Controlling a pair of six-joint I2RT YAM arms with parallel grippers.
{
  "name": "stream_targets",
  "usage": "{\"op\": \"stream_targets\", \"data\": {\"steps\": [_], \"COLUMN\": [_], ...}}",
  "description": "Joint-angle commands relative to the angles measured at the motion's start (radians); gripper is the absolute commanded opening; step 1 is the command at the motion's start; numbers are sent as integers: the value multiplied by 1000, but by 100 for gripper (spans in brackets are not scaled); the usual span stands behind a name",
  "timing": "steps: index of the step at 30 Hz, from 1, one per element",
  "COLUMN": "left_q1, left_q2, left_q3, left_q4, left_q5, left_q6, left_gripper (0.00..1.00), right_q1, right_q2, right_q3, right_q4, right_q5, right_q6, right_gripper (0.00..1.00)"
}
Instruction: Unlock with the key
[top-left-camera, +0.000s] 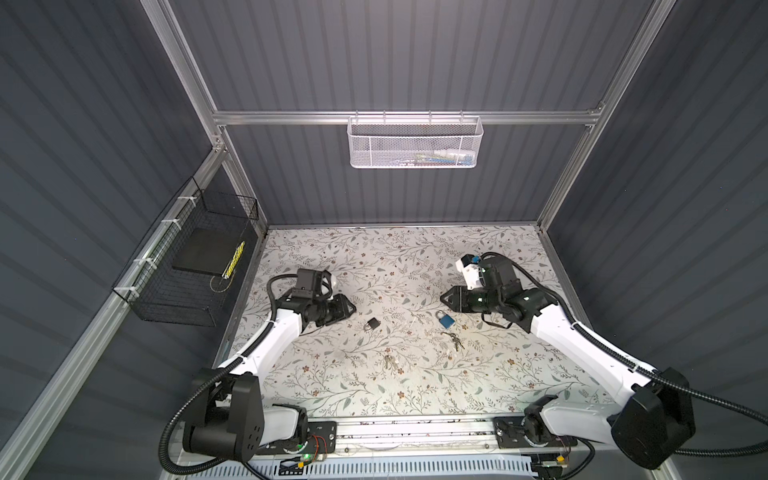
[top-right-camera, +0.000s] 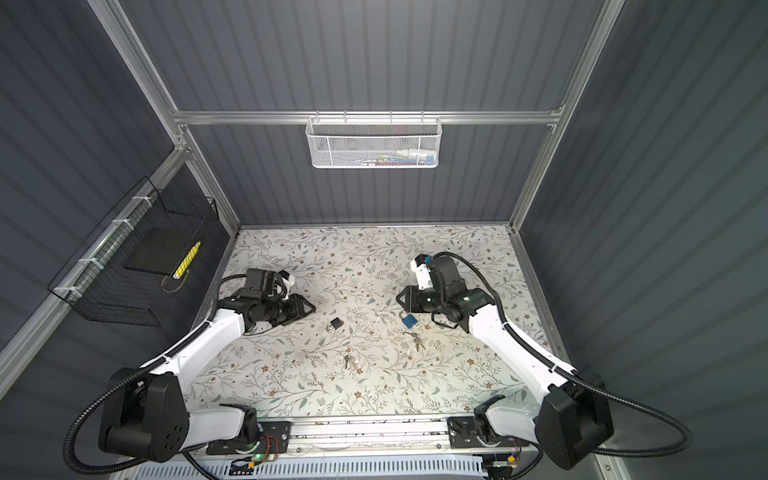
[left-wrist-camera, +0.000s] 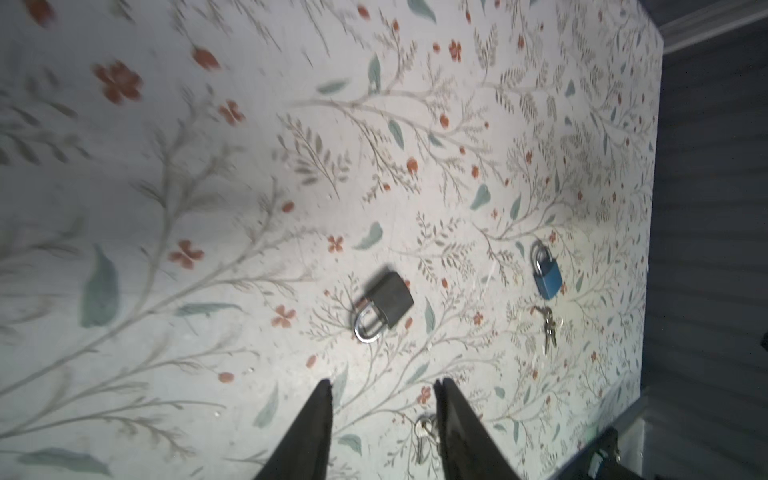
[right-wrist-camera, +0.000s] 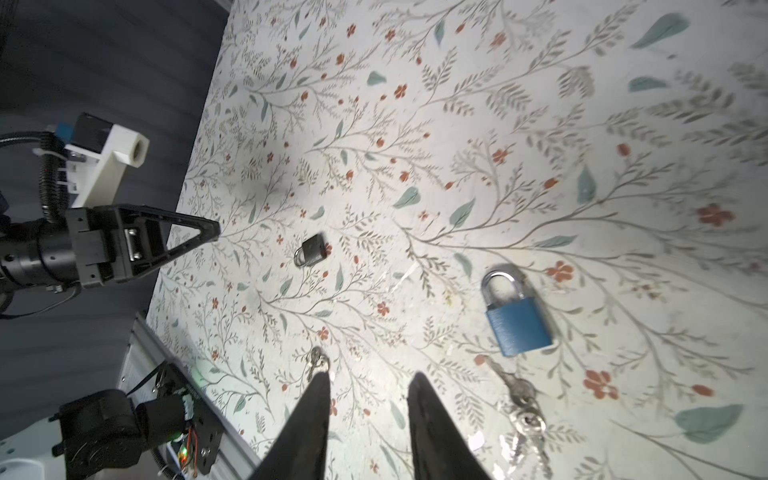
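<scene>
A black padlock (top-left-camera: 372, 323) (top-right-camera: 335, 323) (left-wrist-camera: 388, 303) (right-wrist-camera: 311, 249) lies flat on the floral table, just right of my left gripper (top-left-camera: 353, 309) (left-wrist-camera: 382, 384). The left gripper's jaws stand apart and hold nothing. A blue padlock (top-left-camera: 445, 318) (top-right-camera: 409, 319) (left-wrist-camera: 547, 276) (right-wrist-camera: 517, 322) lies a little in front of my right gripper (top-left-camera: 442, 298) (right-wrist-camera: 370, 376), which is also open and empty. One bunch of keys (top-left-camera: 453, 340) (right-wrist-camera: 523, 403) lies just nearer than the blue padlock. A second bunch of keys (top-left-camera: 389, 362) (left-wrist-camera: 424, 428) lies nearer the table's front, between the two padlocks.
A white mesh basket (top-left-camera: 415, 143) hangs on the back rail. A black wire basket (top-left-camera: 187, 270) with a dark flat box hangs on the left wall. Grey walls close in the table (top-left-camera: 415, 257) on three sides. The arm bases sit on a rail (top-left-camera: 415, 432) along the front.
</scene>
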Motion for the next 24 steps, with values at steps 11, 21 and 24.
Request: {"op": "stream_targets", "data": {"steps": [11,21,24], "left_q1": [-332,-452,-465], "left_q2": [98,256,277], "left_q3": [-27,77,85], "left_q4": [-38,-128,-104], "left_q5": [42,-38,-45], "left_q6": [-159,-230,-252], "left_gripper": [44,50,47], "right_q1": [68,68,67], "right_q2": [5,-21,-38], "right_q3": [-64,-111,-135], "right_q4": [-19,2,4], "right_q5": [47,97,114], "right_q6": [15,33,44], "right_gripper": [43,45,45]}}
